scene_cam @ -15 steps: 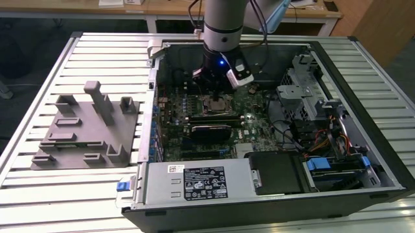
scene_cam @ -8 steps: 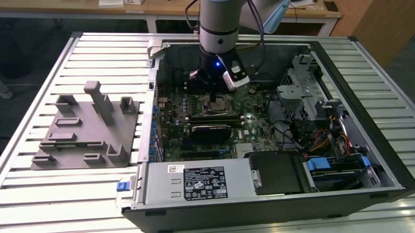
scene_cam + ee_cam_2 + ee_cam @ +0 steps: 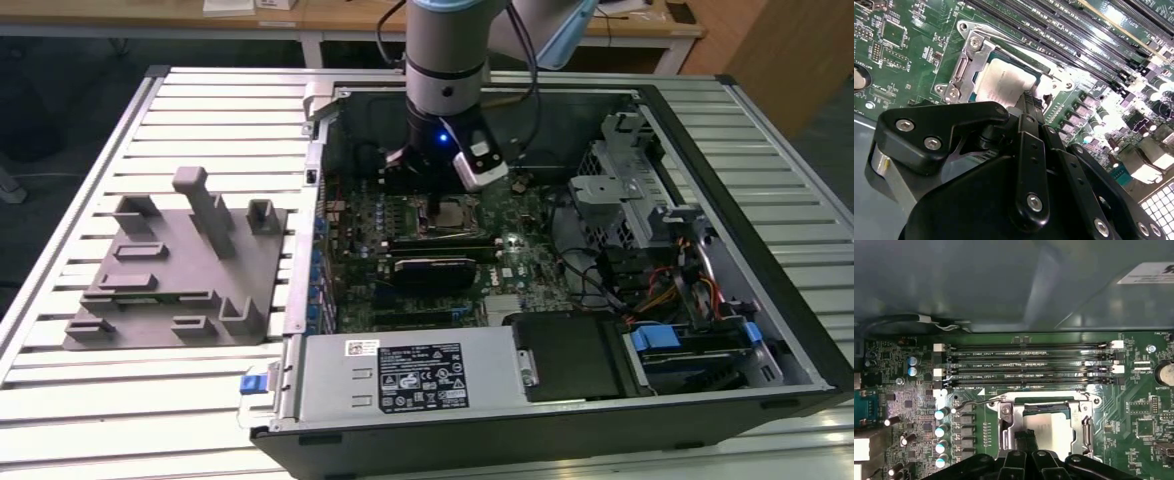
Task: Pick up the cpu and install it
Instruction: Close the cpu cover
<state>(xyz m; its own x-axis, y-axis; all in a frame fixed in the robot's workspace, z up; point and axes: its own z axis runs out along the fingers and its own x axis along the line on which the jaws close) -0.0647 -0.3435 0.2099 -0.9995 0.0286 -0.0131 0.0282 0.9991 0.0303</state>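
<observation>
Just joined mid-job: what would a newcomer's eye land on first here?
The arm reaches down into the open PC case, its gripper close over the socket frame. The silvery cpu lies inside that frame. A grey fixture sits on the table at the exterior view's left.

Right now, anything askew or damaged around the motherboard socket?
Nothing stands out. The pale silvery square cpu lies straight inside the metal-rimmed socket frame, and the black gripper hangs over one edge of it.
</observation>
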